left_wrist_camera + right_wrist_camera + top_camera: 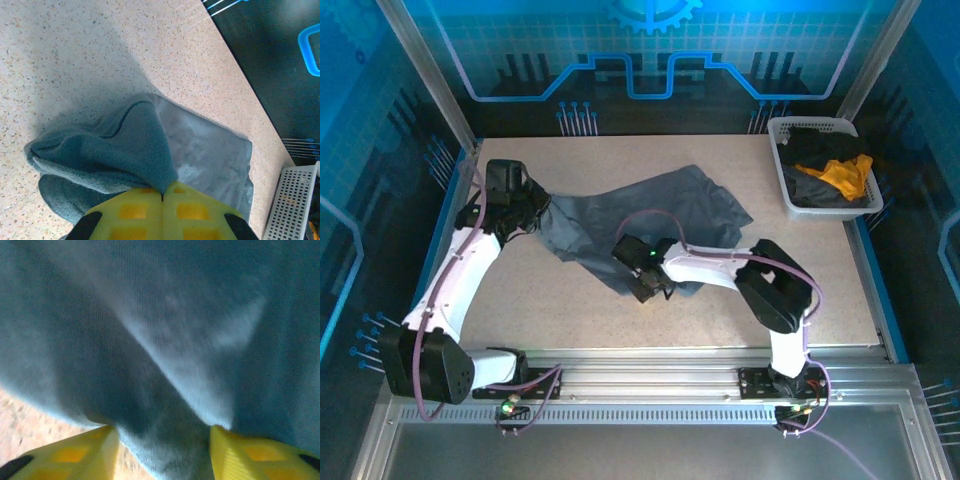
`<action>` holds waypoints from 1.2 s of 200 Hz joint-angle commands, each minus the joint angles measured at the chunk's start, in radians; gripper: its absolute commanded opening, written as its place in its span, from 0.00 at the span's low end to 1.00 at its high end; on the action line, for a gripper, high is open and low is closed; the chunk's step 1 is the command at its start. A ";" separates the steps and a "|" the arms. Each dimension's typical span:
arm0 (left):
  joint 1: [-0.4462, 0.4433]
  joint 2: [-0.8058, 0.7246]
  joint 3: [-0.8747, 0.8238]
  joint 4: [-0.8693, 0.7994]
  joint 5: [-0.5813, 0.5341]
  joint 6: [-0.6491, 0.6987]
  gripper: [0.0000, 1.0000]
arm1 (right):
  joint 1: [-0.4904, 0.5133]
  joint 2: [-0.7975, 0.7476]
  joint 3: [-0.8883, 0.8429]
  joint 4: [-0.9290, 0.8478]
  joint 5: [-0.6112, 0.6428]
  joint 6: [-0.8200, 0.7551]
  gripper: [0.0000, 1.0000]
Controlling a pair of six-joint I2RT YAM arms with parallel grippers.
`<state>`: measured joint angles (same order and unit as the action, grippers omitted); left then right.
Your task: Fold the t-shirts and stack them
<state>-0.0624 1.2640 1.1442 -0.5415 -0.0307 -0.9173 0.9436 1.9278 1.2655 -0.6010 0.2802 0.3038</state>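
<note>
In the top view the right arm is covering the near hem of the grey t-shirt, and the left arm's dark wrist is hiding the shirt's left end. In the right wrist view the cloth is lying out of focus, its weave and seams smearing together, and the bottom edge is cutting off both fingers of the right gripper. In the left wrist view the bottom edge is cropping the left gripper, and the corner is slicing off most of the white basket. The black t-shirt and orange-yellow t-shirt are bunching together in that basket, making the garments impossible to count.
</note>
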 commanded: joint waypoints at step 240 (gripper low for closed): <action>0.075 -0.158 0.421 0.220 0.008 -0.041 0.00 | -0.599 -0.697 0.434 -0.003 -0.334 -0.086 0.00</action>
<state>-0.0006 1.2308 1.5185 -0.4572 0.0154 -0.9569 0.3912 1.3102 1.6634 -0.7055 0.0032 0.2344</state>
